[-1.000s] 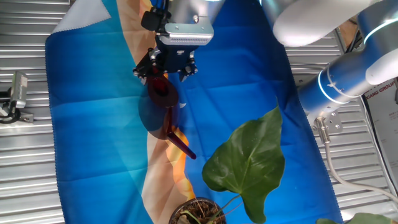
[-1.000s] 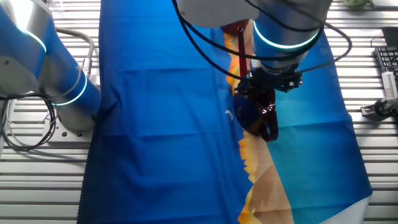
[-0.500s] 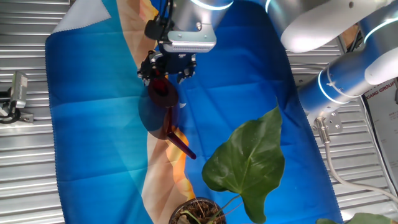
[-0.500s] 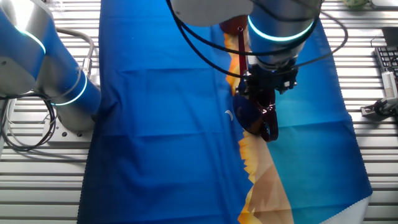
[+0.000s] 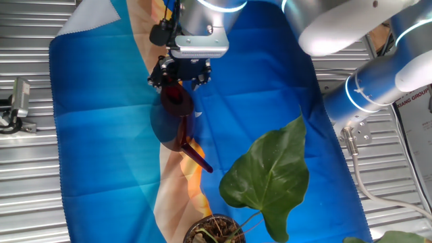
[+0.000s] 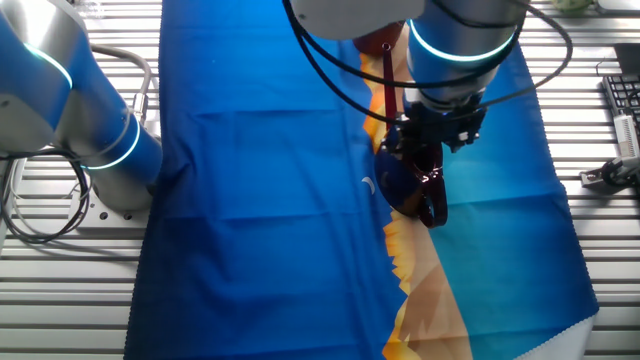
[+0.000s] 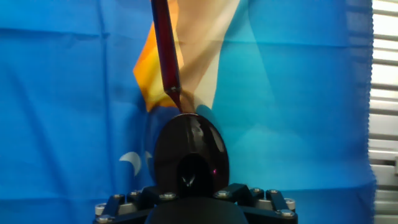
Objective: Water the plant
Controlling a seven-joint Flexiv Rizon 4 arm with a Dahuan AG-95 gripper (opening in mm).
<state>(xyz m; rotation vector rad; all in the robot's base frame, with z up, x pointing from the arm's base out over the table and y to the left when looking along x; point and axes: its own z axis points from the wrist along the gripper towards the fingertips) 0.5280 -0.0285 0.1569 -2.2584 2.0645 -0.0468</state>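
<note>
Directly over the dark red watering can on the blue cloth: gripper, jaw opening and grasp not discernible. Well apart, near frame bottom: plant.

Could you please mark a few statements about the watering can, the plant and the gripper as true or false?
1. The watering can is dark red. True.
2. The can's spout points toward the plant. True.
3. The can is already pouring over the pot. False: the spout tip is short of the pot, over the cloth.
4. The gripper is far from the can, near the plant. False: it is right at the can's rear end.
5. The cloth is plain green. False: it is blue with an orange and beige band.
</note>
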